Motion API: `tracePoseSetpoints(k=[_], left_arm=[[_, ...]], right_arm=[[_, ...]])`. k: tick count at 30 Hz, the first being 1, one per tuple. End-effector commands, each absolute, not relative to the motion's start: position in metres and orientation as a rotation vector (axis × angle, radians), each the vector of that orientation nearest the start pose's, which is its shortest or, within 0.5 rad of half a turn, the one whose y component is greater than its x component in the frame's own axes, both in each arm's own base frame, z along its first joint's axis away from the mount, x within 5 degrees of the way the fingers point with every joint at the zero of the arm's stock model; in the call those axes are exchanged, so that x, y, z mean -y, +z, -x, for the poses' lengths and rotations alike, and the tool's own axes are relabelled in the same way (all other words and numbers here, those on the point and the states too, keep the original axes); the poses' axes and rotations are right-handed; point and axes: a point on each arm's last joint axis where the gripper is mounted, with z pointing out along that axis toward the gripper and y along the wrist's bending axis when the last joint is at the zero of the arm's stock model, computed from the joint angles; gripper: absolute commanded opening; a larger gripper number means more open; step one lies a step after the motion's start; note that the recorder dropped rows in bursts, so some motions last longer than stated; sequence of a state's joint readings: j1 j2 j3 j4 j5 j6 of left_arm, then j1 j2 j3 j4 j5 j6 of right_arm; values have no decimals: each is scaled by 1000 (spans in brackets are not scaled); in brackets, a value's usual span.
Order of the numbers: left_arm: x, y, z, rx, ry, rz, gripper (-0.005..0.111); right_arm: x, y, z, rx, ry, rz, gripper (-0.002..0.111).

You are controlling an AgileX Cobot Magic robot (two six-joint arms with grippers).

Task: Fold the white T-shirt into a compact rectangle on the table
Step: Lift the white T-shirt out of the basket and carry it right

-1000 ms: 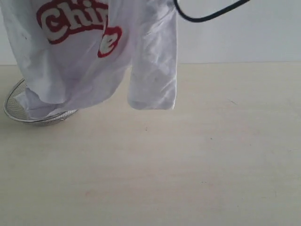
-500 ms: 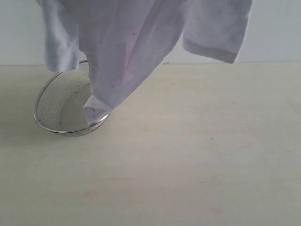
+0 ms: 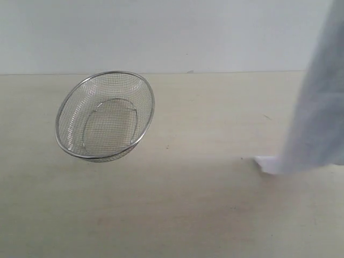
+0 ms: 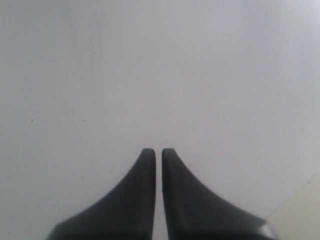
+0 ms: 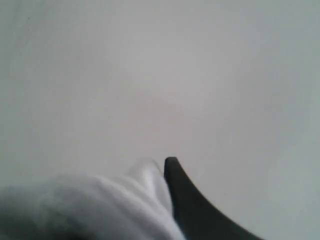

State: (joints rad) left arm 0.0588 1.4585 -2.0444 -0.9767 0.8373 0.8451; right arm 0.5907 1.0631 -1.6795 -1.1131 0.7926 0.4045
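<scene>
The white T-shirt (image 3: 317, 118) hangs at the far right of the exterior view. Its lowest corner touches the table (image 3: 177, 215), and its lettering is hidden. Neither gripper shows in that view. In the left wrist view my left gripper (image 4: 158, 150) is shut, with only a thin slit between its dark fingers. The pale wall fills most of the view around and between them. My right gripper (image 5: 162, 162) is shut on a bunched fold of the T-shirt (image 5: 110, 205). One dark finger (image 5: 200, 210) shows and the other is hidden under the cloth.
A silver wire-mesh basket (image 3: 105, 115) stands upright at the left of the table, its mouth facing up. A pale wall (image 3: 172, 32) runs behind the table's far edge. A corner of tabletop (image 4: 305, 205) shows in the left wrist view.
The shirt has swung from the left, over the basket, across to the far right. The basket, half covered before, is now uncovered and further to the right.
</scene>
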Motion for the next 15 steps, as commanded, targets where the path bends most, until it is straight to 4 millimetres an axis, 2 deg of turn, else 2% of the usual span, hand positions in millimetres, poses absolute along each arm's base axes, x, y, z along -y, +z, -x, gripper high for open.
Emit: tracePoseSetpoints(k=[1, 5, 7, 8, 9, 10, 11, 12, 13, 14, 15], left_arm=[[39, 578, -265, -1515, -357, -560, 4], [42, 541, -278, -1772, -387, -748, 4], [36, 517, -296, -1909, -352, -743, 4], [33, 489, -311, -2030, -380, -702, 4], [32, 474, -318, -2080, -406, -697, 4], [32, 438, -333, -2181, -459, -703, 4], [34, 424, -338, -2210, -487, -726, 4], [38, 388, -349, -2287, -572, -739, 4], [41, 373, -357, -2304, -591, -727, 4], [48, 341, -370, -2340, -617, -755, 4], [52, 329, -374, -2356, -626, -772, 4]], right_arm=[[-45, 574, -157, -1473, -317, 303, 0], [-60, 564, -171, -1530, -267, 385, 0], [-59, 563, -170, -1544, -266, 379, 0], [-57, 558, -170, -1605, -270, 366, 0], [-57, 554, -171, -1650, -273, 371, 0], [-60, 545, -174, -1734, -271, 395, 0], [-63, 539, -177, -1768, -268, 416, 0], [-70, 526, -185, -1807, -263, 453, 0], [-74, 517, -190, -1826, -260, 475, 0], [-86, 494, -204, -1883, -259, 521, 0], [-92, 480, -212, -1912, -265, 548, 0]])
